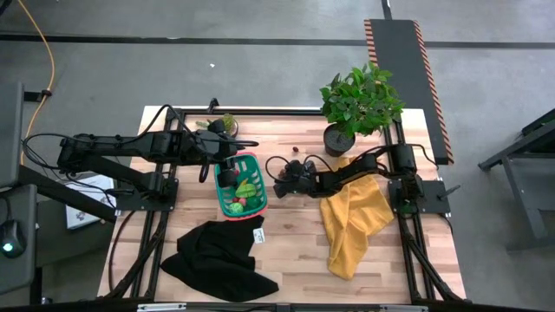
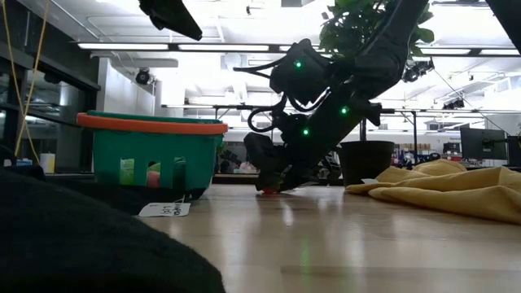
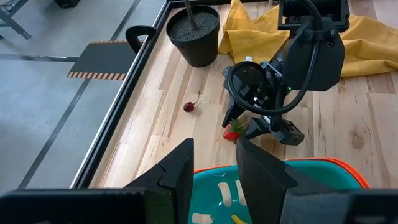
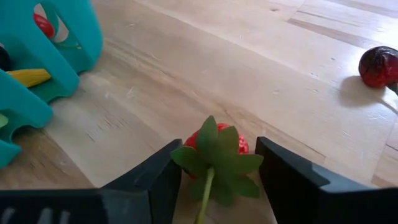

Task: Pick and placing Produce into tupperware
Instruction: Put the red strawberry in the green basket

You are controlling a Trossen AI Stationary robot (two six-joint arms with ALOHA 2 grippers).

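Right gripper (image 4: 217,177) lowered to the wooden tabletop (image 1: 295,234), jaws spread either side of a small red toy strawberry with green leafy top (image 4: 216,149), not yet pinching. Teal slotted plastic basket with red-pink rim (image 1: 240,184) at nine o'clock of it, holding produce. Left gripper (image 3: 214,168) above basket, jaws parted, empty.

Count on the tabletop (image 1: 295,251): one teal basket (image 1: 240,184); two cloths, one black (image 1: 217,253), one yellow (image 1: 354,221); two potted plants, one large (image 1: 357,102), one small (image 1: 226,124); two loose produce items, a strawberry (image 4: 214,149) and a dark cherry (image 3: 189,106); two claws, left (image 3: 214,180) and right (image 4: 217,180)
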